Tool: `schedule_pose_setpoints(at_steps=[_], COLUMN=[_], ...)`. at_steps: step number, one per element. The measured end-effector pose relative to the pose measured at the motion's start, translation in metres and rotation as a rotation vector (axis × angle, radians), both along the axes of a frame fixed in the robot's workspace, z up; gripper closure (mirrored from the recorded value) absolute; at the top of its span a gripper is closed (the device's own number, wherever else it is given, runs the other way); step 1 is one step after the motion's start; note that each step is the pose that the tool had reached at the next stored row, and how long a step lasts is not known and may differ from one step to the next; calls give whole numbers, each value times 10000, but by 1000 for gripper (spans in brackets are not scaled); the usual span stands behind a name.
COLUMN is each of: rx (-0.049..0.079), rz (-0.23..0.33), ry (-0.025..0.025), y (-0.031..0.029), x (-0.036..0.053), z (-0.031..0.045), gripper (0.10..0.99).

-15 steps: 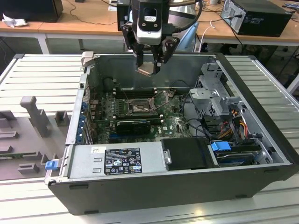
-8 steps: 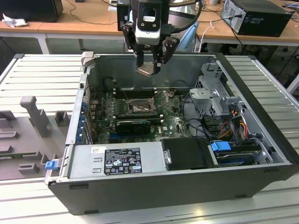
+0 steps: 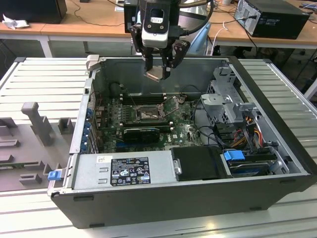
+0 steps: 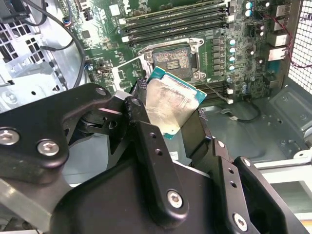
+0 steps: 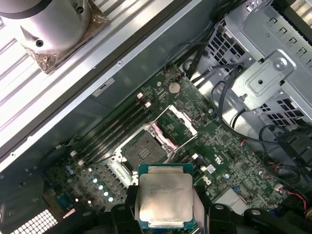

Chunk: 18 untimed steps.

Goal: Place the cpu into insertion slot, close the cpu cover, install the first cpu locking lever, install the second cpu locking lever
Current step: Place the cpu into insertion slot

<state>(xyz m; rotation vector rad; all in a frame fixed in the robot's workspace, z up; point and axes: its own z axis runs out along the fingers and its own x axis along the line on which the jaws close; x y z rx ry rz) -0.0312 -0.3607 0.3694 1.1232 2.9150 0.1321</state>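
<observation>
The gripper [image 3: 158, 72] hangs above the open computer case [image 3: 198, 198], which lies on the ribbed bench [image 3: 39, 79]. It is clamped on two opposite edges of the cpu [image 4: 170, 105], whose pale metal face shows in both wrist views; in the exterior view the chip sits tilted. The chip is in the air, well apart from the insertion slot [image 5: 141, 152], which lies bare on the green motherboard [image 3: 183, 131] with its dark pin field exposed. The cpu cover [image 5: 175, 124] stands swung open just beside the slot. I judge the chip light, thin and rigid, so it should not sag or flex. Its narrow smooth sides could slip or twist under a loose pinch, though, and both its contact underside and the socket's pins look easily damaged. The edge hold seen here seems the right one: sides only, with the metal face and the underside left untouched and the pinch centred so the chip does not pivot.
</observation>
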Motion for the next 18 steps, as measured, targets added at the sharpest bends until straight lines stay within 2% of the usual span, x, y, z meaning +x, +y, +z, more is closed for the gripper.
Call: schedule_pose_setpoints(at_steps=[5, 18], rx=[-1, -1], rz=[-279, -1464], ry=[-1, 0], y=[0, 0], x=[0, 0], z=[-3, -15], gripper=[557, 557])
